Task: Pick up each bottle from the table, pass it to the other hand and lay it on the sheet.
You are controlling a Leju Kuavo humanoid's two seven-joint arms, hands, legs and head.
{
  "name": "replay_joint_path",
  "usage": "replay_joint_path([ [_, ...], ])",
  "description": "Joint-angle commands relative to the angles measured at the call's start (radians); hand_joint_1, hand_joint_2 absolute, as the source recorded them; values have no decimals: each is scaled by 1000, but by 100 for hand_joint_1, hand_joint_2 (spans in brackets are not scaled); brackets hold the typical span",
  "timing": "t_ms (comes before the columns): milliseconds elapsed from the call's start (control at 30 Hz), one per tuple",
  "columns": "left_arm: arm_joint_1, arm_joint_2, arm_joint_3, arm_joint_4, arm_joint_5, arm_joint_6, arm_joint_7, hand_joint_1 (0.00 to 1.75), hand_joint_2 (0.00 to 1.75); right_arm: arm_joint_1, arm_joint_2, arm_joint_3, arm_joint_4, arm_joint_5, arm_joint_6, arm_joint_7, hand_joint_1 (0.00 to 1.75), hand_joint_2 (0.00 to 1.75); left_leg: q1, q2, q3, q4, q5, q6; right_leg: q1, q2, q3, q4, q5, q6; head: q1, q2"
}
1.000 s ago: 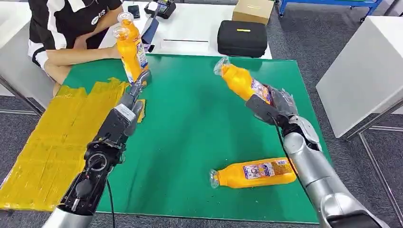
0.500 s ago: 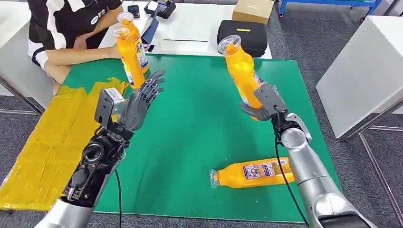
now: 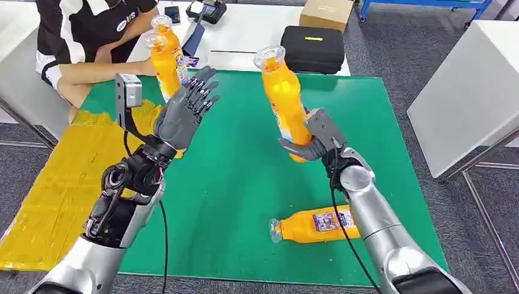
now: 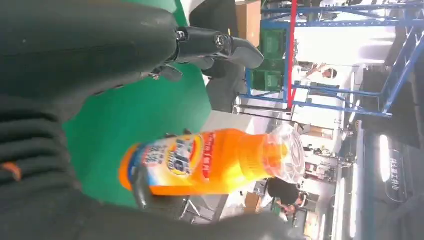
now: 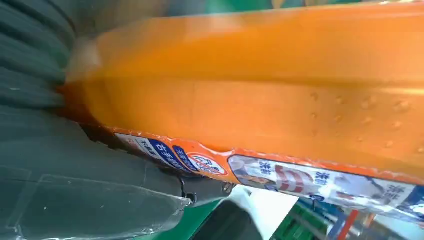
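Orange bottle (image 3: 283, 98) upright and slightly tilted above the green mat (image 3: 245, 184), clamped low on its body by the right hand (image 3: 312, 142), clear cap end up. Left hand (image 3: 183, 110) raised opposite, fingers spread and holding nothing, palm turned toward the bottle, well apart from it. Seen from the left wrist: same bottle (image 4: 210, 162) some way beyond thumb and fingers, with no contact. Seen from the right wrist: bottle (image 5: 260, 95) pressed into the palm, label (image 5: 280, 175) along its lower side, picture blurred, so exact finger placement hard to tell.

Second orange bottle (image 3: 315, 225) lying on its side on the mat near the front edge, partly behind the right forearm. 2 more bottles (image 3: 165, 61) upright at the far left corner, beside a seated person's arm (image 3: 98, 70). Yellow sheet (image 3: 61, 184) along the mat's left side, nothing resting on it here. Black case (image 3: 315, 49) and cardboard box (image 3: 327, 12) on the white table (image 3: 245, 37) behind.

Judged step: handover, right to left, not yet joined.

Risks from here:
- Release by the right hand before the left closes: bottle drops onto the mat, perhaps onto the lying bottle.
- Grip low on a tall bottle: likely to pivot or slip as the left hand pushes against the upper body.
- Left fingers meeting the smooth cap end instead of the body: weak hold.
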Motion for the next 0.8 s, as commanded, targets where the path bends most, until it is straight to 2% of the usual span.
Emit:
replay_joint_path([
  [33,-58,19,-35,69,38,1,22,0,175,-65,31,74,80,-11,18,-5,175,175,0,1,9,3,-6,1,1,3,8,2,-4,-8,0,0],
  [67,-58,21,-38,67,44,4,30,0,175,-67,41,90,83,-8,21,-3,175,175,0,2,4,1,-3,0,1,3,4,1,-2,-5,0,0],
  [133,-58,19,-38,67,52,21,38,0,175,-67,55,108,89,-5,20,-2,175,175,0,3,8,2,-5,0,0,5,7,2,-4,-8,0,0],
  [233,-66,24,-60,74,62,39,41,0,175,-68,76,144,104,-13,20,-7,175,175,0,2,2,0,-1,0,1,3,2,0,-1,-4,0,0],
  [333,-81,20,-81,106,62,58,38,0,175,-77,93,172,114,-23,25,-17,175,175,1,2,7,2,-4,0,2,4,5,2,-3,-7,0,0],
  [367,-80,17,-83,107,62,58,37,0,175,-81,97,174,113,-23,24,-17,175,175,1,2,3,1,-2,0,2,3,2,0,-1,-4,0,0],
  [400,-84,13,-91,117,58,62,32,0,175,-90,101,180,123,-24,18,-17,175,175,2,2,6,2,-4,0,2,3,5,2,-3,-7,0,0],
  [500,-78,8,-125,119,54,61,22,0,175,-111,106,196,151,-36,6,-15,175,175,1,1,4,1,-3,0,2,2,4,1,-2,-6,0,0],
  [800,-74,-11,-187,140,60,42,15,0,175,-102,112,226,153,-40,-15,-22,175,175,2,1,10,2,-5,0,2,2,9,2,-5,-9,0,0],
])
